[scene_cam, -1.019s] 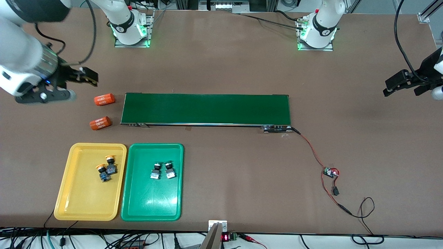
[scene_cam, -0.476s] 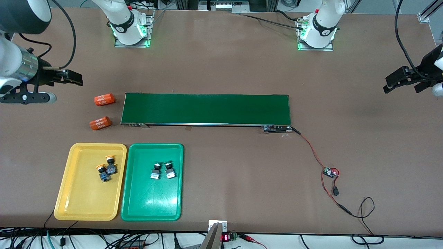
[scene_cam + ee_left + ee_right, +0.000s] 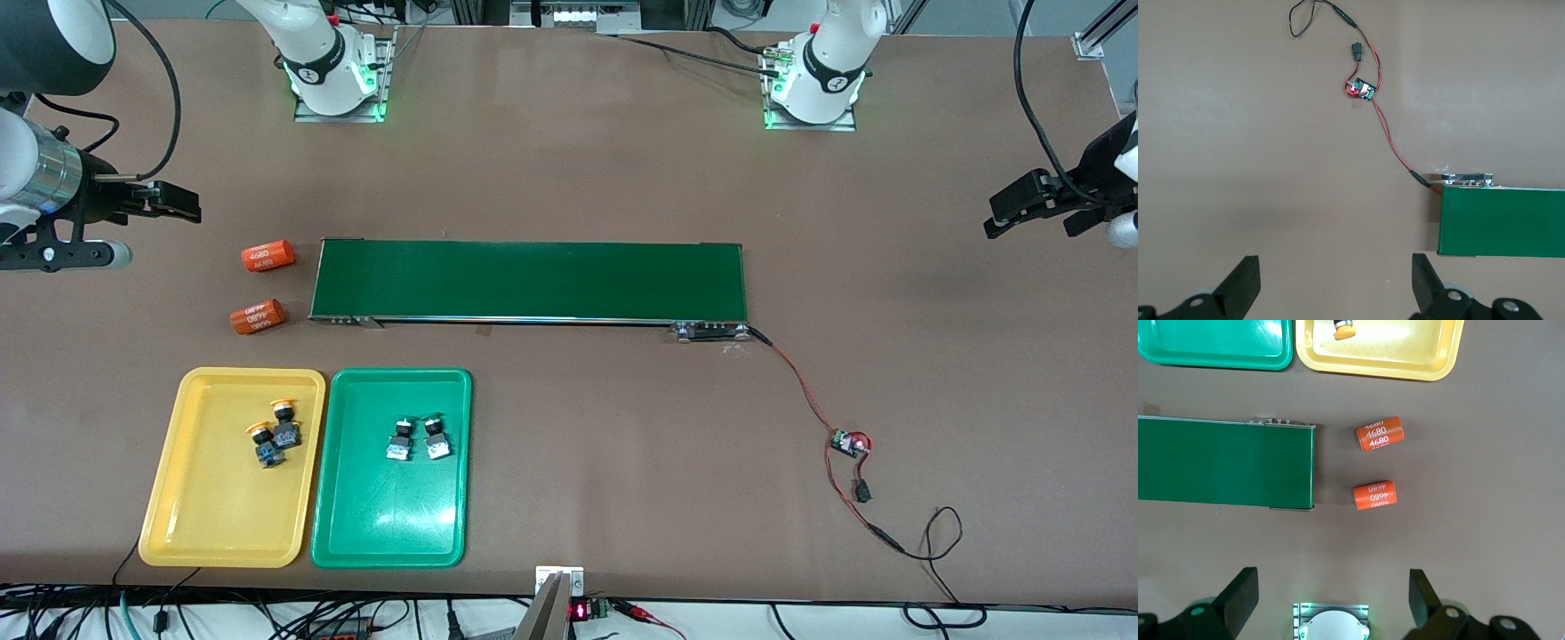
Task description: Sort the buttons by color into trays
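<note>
Looking down from the front, both yellow-capped buttons [image 3: 274,433] lie touching in the yellow tray [image 3: 191,516] and both green-capped buttons [image 3: 416,437] sit side by side in the green tray [image 3: 391,524], so the sorting reads as done. That likely explains why the right tool [image 3: 173,203] and left tool [image 3: 1022,209] hang over bare bench [image 3: 933,267] at their own ends, each spread and empty, apparently parked.

From the left wrist, its fingers [image 3: 1245,283] stand wide apart above the bench beside the belt's [image 3: 1501,223] end.

From the right wrist, its fingers [image 3: 1241,593] gape over the two orange cylinders [image 3: 1379,435], which are no part of the sort.
</note>
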